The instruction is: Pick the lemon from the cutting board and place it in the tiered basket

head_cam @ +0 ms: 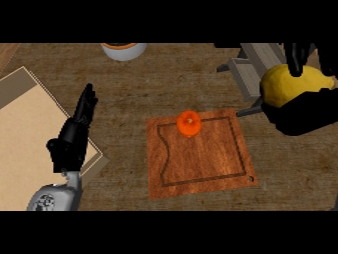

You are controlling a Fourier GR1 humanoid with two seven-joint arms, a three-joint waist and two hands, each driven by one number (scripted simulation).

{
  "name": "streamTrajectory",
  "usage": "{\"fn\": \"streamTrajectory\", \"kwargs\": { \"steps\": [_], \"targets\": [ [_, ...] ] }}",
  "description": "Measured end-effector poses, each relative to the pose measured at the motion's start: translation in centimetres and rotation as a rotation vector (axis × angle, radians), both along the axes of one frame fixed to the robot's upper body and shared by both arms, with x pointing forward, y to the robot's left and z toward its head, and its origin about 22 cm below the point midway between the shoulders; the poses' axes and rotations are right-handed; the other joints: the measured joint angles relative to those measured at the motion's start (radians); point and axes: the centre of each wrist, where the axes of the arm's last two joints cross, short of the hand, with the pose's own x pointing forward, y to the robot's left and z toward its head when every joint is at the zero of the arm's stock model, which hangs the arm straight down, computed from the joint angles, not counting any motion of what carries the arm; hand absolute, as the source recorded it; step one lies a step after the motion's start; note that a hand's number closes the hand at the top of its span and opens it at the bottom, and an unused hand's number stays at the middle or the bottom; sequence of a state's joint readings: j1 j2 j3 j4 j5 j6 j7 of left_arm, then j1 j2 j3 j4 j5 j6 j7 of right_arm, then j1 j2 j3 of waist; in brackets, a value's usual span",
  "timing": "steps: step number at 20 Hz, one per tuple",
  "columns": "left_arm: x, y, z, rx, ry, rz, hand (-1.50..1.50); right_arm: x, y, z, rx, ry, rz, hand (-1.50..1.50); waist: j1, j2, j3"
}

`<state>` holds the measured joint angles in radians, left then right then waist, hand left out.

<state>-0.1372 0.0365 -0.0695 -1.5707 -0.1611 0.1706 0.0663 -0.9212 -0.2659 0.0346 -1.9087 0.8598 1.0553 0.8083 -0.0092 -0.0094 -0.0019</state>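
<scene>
No writing, label, brand, number or sign can be read anywhere; the cutting board [200,166], the lemon [292,85] and the surface [164,84] carry none.

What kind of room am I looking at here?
Most likely a kitchen counter: a wooden cutting board carrying a small orange fruit, a lemon held in the right hand, and a grey tiered basket beside it.

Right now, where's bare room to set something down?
Free: the cutting board below the orange; the counter strip between the left hand and the board; the counter between the cup and the board. Crowded: upper right, where the right hand holds the lemon by the tiered basket.
</scene>
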Motion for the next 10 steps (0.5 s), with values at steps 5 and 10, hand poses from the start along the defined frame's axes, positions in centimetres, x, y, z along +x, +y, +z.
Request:
{"fn": "streamTrajectory", "kwargs": {
  "steps": [5,10],
  "targets": [
    [-0.2,0.0,0.0,0.001,-0.002,0.004,0.0,-0.5,-1.2,5.9,0.06,-0.075,-0.01,1.5,0.001,-0.002,0.0],
    [-0.3,-0.7,-0.1,0.001,-0.004,-0.008,0.0,0.0,-2.1,10.8,0.125,-0.097,-0.039,1.5,0.007,0.0,0.0]
  ]
}}
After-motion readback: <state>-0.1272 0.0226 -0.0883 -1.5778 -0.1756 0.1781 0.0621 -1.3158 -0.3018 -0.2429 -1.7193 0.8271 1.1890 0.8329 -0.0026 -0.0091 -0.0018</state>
